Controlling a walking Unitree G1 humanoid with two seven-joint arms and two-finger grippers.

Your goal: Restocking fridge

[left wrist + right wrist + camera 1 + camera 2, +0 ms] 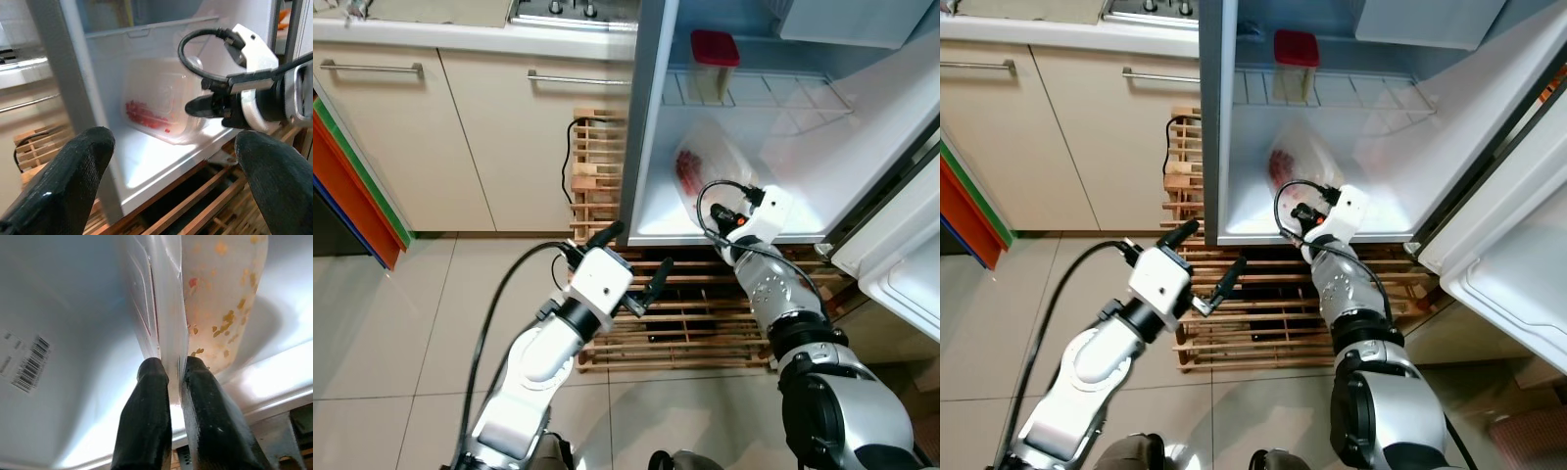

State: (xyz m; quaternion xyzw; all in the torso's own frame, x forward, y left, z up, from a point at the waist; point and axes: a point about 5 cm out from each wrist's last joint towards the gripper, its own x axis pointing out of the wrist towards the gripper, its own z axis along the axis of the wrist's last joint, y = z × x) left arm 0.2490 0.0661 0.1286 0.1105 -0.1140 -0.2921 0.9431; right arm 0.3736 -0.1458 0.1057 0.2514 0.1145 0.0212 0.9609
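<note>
A clear plastic container of red food [703,164] lies on the bottom shelf of the open fridge [656,211]. My right gripper [168,368] reaches into the fridge at the container's near end and is shut on the container's clear edge [164,308]. In the left wrist view the right gripper's black fingers [200,105] touch the container [154,105]. My left gripper [632,259] hovers open outside the fridge, low and to the left of the shelf, holding nothing.
A red-lidded container [714,61] stands on the wire shelf above. A wooden slat pallet [695,328] lies under the fridge front. The fridge door [901,264] hangs open at right. Beige cabinets [460,137] and coloured boards [352,191] are at left.
</note>
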